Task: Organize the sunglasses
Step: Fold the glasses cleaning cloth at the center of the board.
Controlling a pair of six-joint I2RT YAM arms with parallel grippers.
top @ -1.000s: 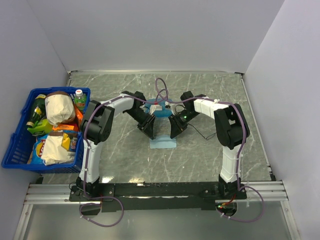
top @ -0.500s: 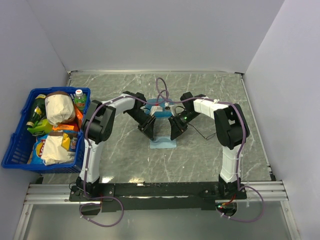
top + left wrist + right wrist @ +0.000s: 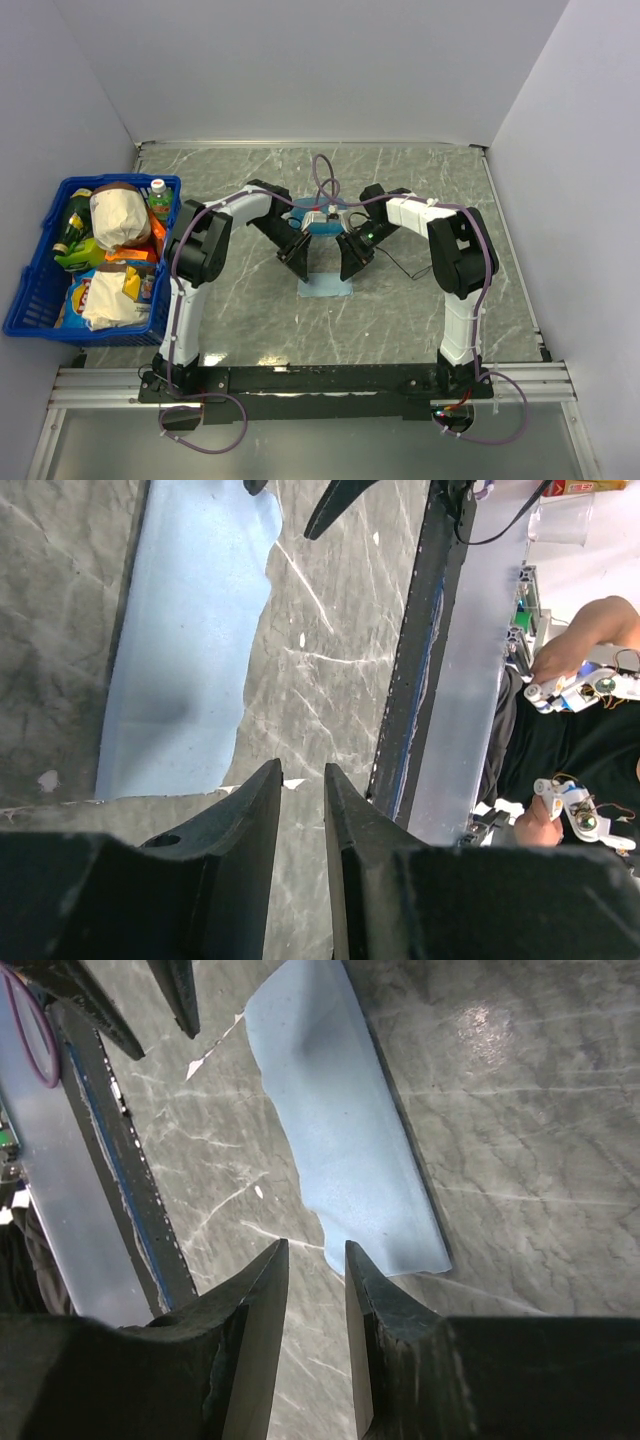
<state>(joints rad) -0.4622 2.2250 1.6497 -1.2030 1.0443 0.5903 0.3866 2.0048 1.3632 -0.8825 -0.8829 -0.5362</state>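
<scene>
The left gripper (image 3: 301, 770) has its jaws a narrow slit apart, with nothing between them. Its tips hang just off one corner of the cloth (image 3: 190, 630), and whether they touch it I cannot tell. The right gripper (image 3: 315, 1248) stands the same way: a slim gap, nothing pinched, its tips right at the cloth's ragged edge near another corner. Each wrist view catches the other gripper's dark tips across the cloth.

From above, the two grippers lean in over the far edge of the cloth, left and right, like a roof over it. The cloth lies flat on the table (image 3: 250, 320). Just beyond the cloth, between the two arms, sits the blue case (image 3: 322, 222), partly hidden.

The sunglasses (image 3: 402, 268) seem to be the thin black line on the table to the right of the cloth, past the right gripper. It slants away from the cloth toward the near right. It is too fine to tell which end is which.

Well left of the cloth stands a blue basket (image 3: 30, 300).
</scene>
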